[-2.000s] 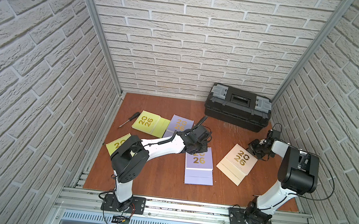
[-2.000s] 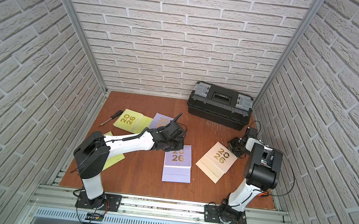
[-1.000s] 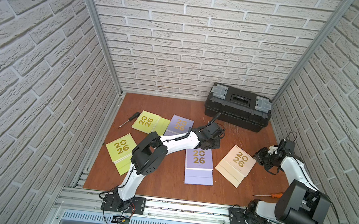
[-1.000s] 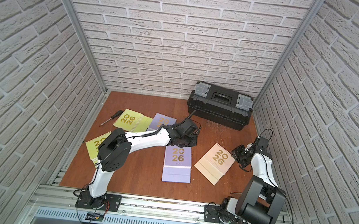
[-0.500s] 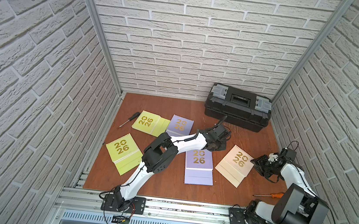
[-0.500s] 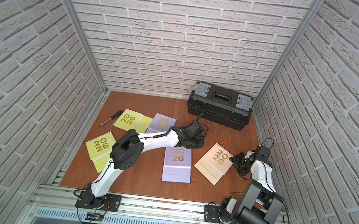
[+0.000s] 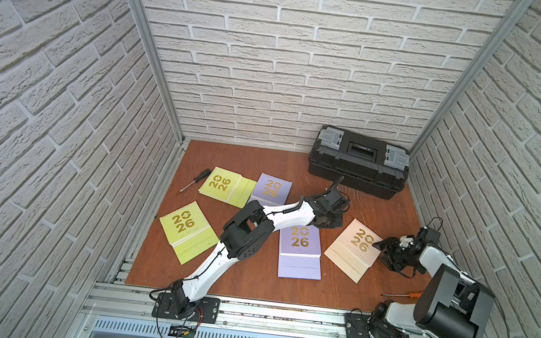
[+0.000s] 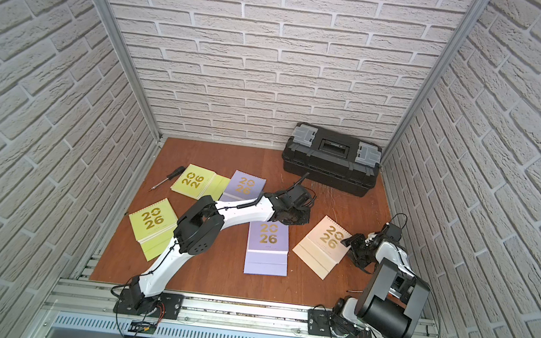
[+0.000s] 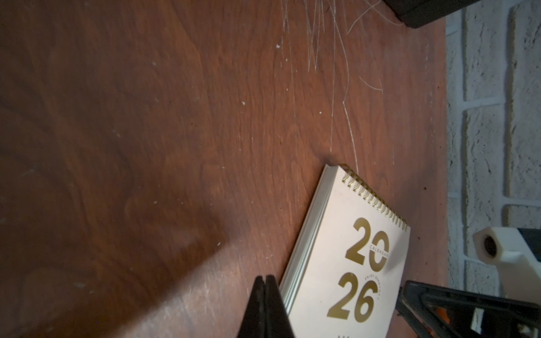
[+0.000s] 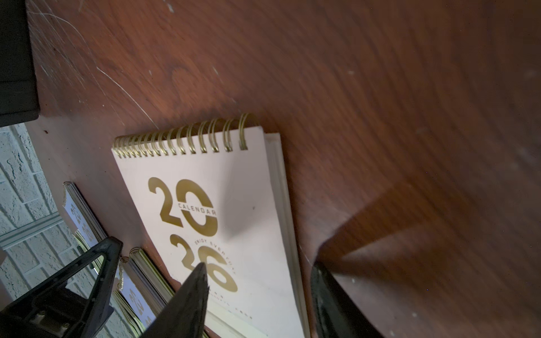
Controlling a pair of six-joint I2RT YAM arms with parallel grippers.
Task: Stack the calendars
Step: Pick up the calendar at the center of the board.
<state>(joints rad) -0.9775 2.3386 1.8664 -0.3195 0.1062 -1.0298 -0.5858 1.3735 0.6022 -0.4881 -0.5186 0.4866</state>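
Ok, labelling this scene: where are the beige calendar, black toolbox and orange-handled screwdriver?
beige calendar (image 7: pixel 353 250): in a top view, middle of its cover.
black toolbox (image 7: pixel 358 164): in a top view, middle of its lid.
orange-handled screwdriver (image 7: pixel 415 294): in a top view, its orange handle.

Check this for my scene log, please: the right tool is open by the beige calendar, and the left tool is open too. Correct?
Not quite. The left tool is shut: the left wrist view shows its jaws pressed together. The right tool is open by the beige calendar, as you said.

Top views bright and even; wrist views dim, shadowed, slightly blurred.
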